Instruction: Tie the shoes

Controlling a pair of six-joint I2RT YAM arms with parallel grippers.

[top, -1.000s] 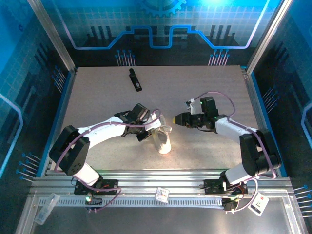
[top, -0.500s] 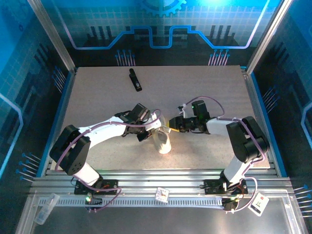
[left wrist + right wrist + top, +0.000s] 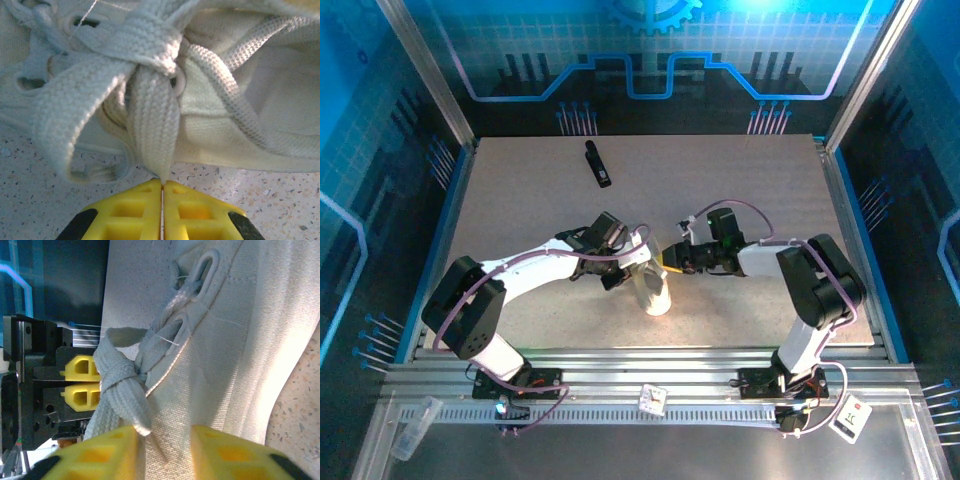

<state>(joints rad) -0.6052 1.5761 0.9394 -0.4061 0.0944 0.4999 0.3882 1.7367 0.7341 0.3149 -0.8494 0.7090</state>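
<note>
The white sneaker [image 3: 655,293] lies mid-table between both arms. Its flat off-white laces cross in a knot [image 3: 150,45] over the eyelets. My left gripper [image 3: 161,181] is shut on one lace strand [image 3: 152,130], which runs taut from the knot down into the yellow fingertips. In the top view the left gripper [image 3: 626,272] sits at the shoe's left side. My right gripper [image 3: 668,260] presses in from the right. Its yellow fingers [image 3: 97,456] stand apart around the shoe's canvas side [image 3: 215,365], with a lace end [image 3: 139,424] at the left finger's inner edge. The right gripper [image 3: 167,454] is open.
A small black bar-shaped object [image 3: 598,163] lies near the back edge of the speckled table [image 3: 760,170], a little left of centre. Metal frame posts and blue walls close in both sides. The left gripper's yellow fingers [image 3: 80,382] show behind the knot in the right wrist view.
My right gripper has moved left from open table up against the shoe, and its jaws have narrowed. The left gripper has stayed shut on the lace in place.
</note>
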